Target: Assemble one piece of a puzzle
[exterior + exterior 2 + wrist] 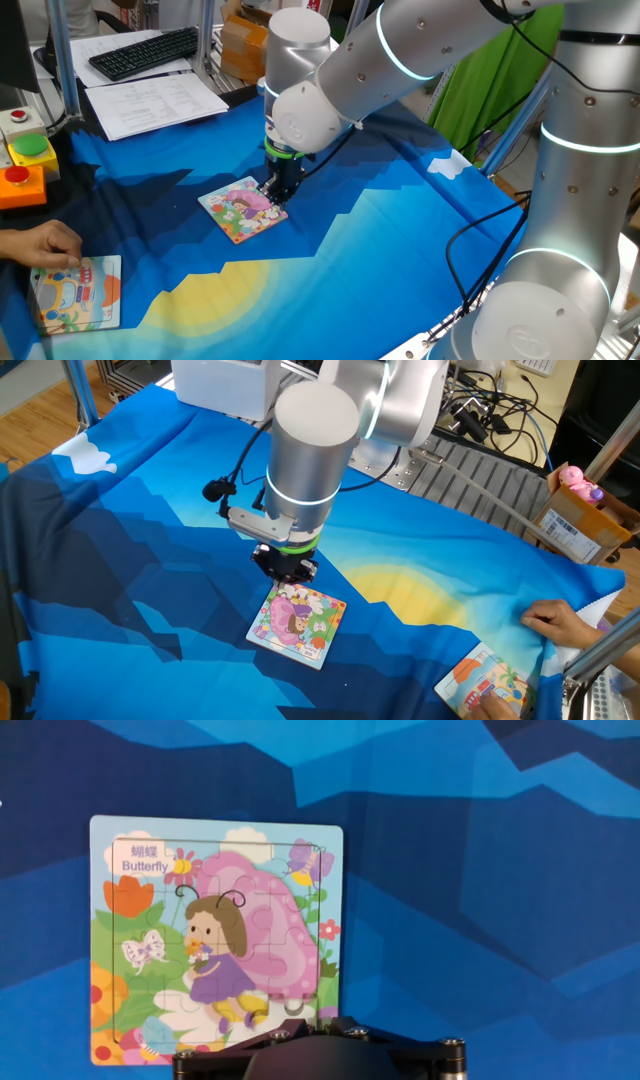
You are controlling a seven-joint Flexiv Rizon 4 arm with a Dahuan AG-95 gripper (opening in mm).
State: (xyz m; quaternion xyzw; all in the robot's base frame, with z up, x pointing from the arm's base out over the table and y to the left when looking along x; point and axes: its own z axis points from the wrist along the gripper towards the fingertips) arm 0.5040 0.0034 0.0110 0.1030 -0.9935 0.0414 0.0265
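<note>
Progress looks late to us: the small square flat puzzle [215,945] with its pink and green butterfly cartoon and pale border lies on the blue and yellow cloth of the worktop [400,250], and in the hand view we find no open gap in its picture. Our black two-finger hand [277,192] points straight down over the board's far edge, its fingers pressed together with nothing visibly pinched. We judge that the tiny pinkish-white piece is either already seated or being pushed home; what remains would be lifting clear.

We cannot pick out that piece as a separate thing in any view. The fingertips are hidden behind the hand's dark body in the hand view, so contact with the board stays unsure. At the near left, a person's hand [45,243] rests beside a similar-sized pale blue and orange board [80,292], partly cut off
</note>
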